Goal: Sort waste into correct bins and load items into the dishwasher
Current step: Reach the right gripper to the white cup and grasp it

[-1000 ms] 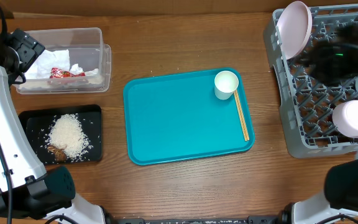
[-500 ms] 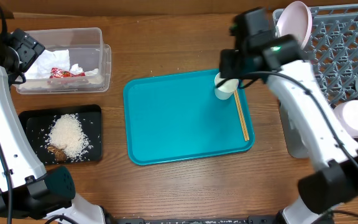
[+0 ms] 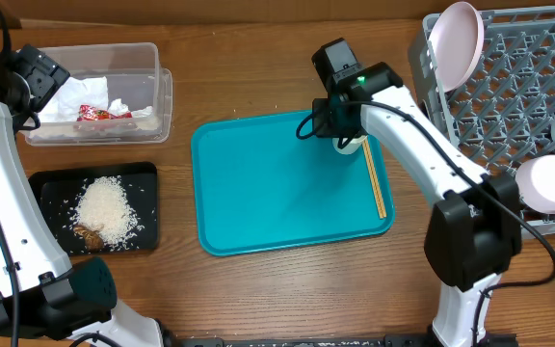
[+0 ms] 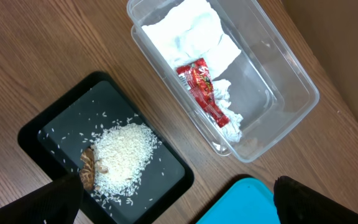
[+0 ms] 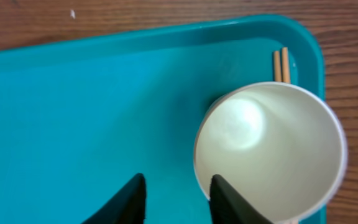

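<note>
Dark tapered right fingers [image 5: 133, 202], round white cup [image 5: 272, 155], smooth teal tray [image 5: 73, 112]

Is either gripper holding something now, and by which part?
Nothing is held. The right gripper is open at the cup rim; the left gripper is open.

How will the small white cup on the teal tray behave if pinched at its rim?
The small white cup looks empty and thin-walled, so probably light and easy to squash. Standing upright on the smooth teal plastic tray, it may slide or tip if nudged.
</note>
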Controlling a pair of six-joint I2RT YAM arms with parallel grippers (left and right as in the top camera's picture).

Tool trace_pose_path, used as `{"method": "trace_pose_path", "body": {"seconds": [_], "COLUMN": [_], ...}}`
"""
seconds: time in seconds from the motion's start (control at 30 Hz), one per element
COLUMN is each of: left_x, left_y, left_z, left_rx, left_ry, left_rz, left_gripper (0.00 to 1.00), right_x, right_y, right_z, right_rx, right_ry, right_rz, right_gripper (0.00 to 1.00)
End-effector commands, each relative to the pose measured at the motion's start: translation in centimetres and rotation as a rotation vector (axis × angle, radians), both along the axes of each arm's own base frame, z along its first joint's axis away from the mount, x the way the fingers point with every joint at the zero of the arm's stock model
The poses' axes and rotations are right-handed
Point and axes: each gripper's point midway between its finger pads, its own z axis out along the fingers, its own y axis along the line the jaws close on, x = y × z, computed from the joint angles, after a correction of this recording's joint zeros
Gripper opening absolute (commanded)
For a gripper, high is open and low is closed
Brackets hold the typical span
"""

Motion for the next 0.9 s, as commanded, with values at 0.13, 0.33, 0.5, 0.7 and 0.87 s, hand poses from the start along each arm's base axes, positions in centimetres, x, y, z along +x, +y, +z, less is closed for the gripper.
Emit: {"method": "trace_pose_path", "body": {"seconds": [0.13, 0.33, 0.5, 0.7, 0.87], "left_x": [0.2, 0.2, 0.2, 0.2, 0.2], "left_y": [0.0, 0.0, 0.0, 0.0, 0.0], "left_z": [-0.3, -0.3, -0.3, -0.3, -0.3], "left_rx": [0.016, 0.016, 0.016, 0.016, 0.016], "left_ry": [0.015, 0.015, 0.015, 0.015, 0.015], "left_rz": [-0.017, -0.017, -0.017, -0.017, -0.017], "left_gripper": [1.00, 1.00, 1.00, 1.00, 1.00], "right_x": [-0.1, 0.1, -0.3, -0.4, 0.6], "right_y": [-0.5, -0.9, -1.1, -1.1, -2.4], "right_z": [-3.4, -3.9, -2.9, 1.9, 9.4], "right_rx": [-0.057, -0.080, -0.084, -0.087, -0.047], "right_ry": [0.058, 0.058, 0.078, 0.084, -0.001], "right_rz": [-0.013, -0.018, -0.039, -0.039, -0.071], "right_gripper": [0.32, 0.21, 0.04, 0.04, 0.04]}}
